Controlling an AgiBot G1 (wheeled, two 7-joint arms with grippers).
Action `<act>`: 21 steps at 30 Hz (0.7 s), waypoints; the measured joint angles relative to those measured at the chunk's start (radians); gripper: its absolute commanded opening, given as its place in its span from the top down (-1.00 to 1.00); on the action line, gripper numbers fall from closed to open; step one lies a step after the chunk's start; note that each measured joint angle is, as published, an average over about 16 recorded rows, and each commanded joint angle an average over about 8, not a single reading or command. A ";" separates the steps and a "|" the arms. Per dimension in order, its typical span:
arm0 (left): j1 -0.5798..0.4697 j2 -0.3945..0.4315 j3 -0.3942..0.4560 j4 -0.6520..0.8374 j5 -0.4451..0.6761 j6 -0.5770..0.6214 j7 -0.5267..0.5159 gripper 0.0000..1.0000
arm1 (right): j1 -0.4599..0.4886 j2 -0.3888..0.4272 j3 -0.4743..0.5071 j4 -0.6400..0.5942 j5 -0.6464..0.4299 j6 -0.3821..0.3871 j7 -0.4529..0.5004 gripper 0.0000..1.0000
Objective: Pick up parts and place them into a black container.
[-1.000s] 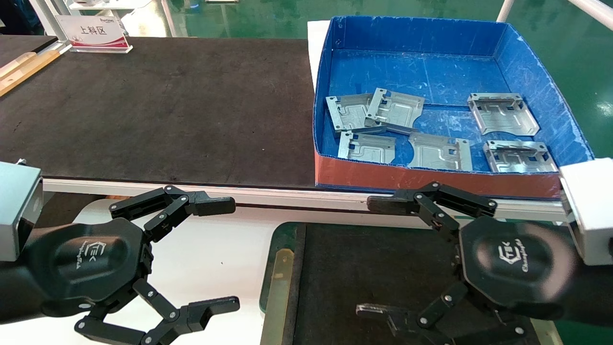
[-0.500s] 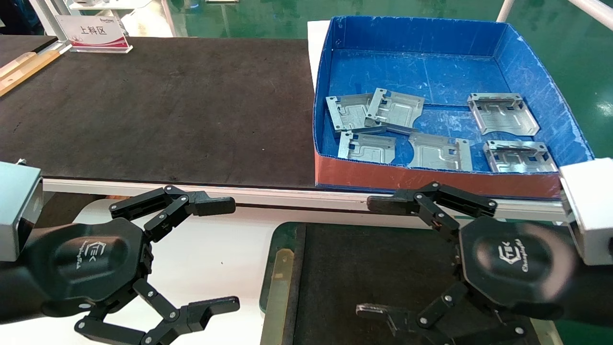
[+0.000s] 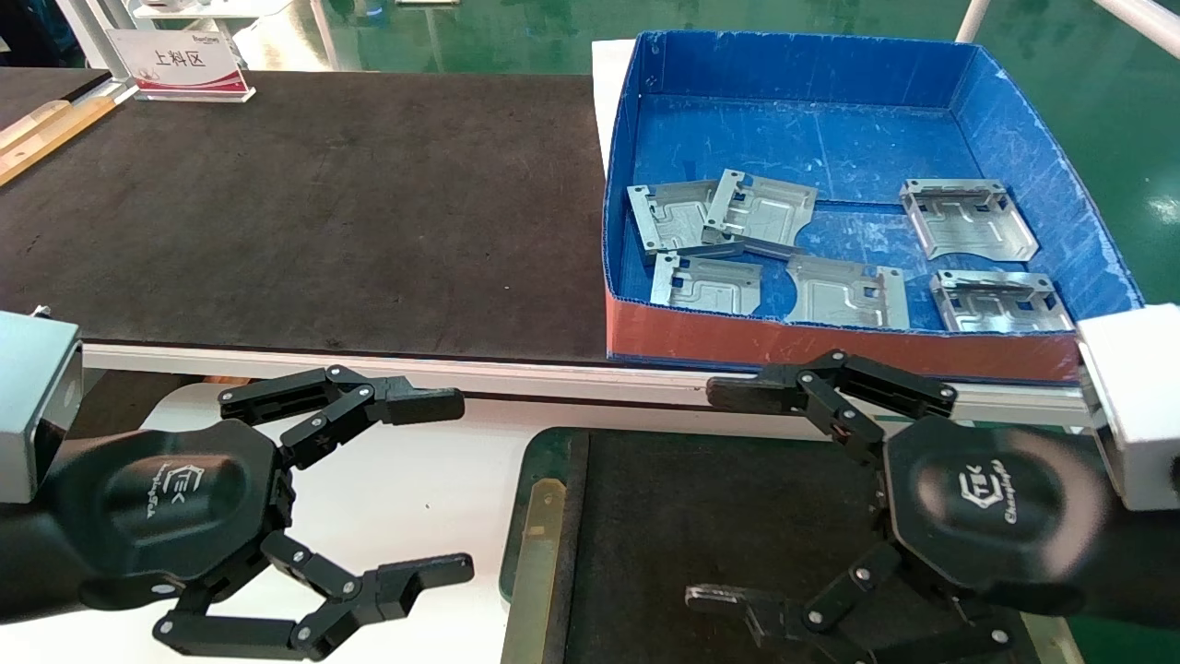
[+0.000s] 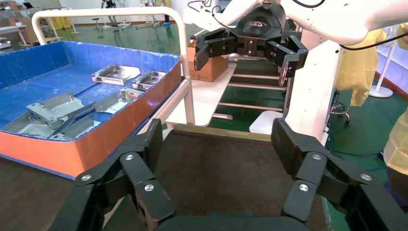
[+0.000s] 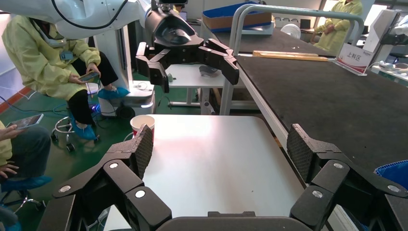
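Inside blue box (image 3: 1014,120) — six parts (image 3: 843,293); left end effector (image 3: 450,489), right end effector (image 3: 714,493) — both wide, empty.

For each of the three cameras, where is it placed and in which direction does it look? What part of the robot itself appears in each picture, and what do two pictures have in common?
Head view: sits on the head, looks forward and down at the blue box of parts; both open grippers show, left gripper above the white table and right gripper above the black container.
Left wrist view: sits behind the left gripper, faces across the container to the right gripper.
Right wrist view: sits behind the right gripper, faces the left gripper over a white table.
Shared: head and left wrist views both show the box.
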 measured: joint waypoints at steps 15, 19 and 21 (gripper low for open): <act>0.000 0.000 0.000 0.000 0.000 0.000 0.000 1.00 | 0.000 0.000 0.000 0.000 0.000 0.000 0.000 -1.00; 0.000 0.000 0.000 0.000 0.000 0.000 0.000 1.00 | 0.000 0.000 0.000 0.000 0.000 0.000 0.000 -1.00; 0.000 0.000 0.000 0.000 0.000 0.000 0.000 1.00 | 0.000 0.000 0.000 0.000 0.000 0.000 0.000 -1.00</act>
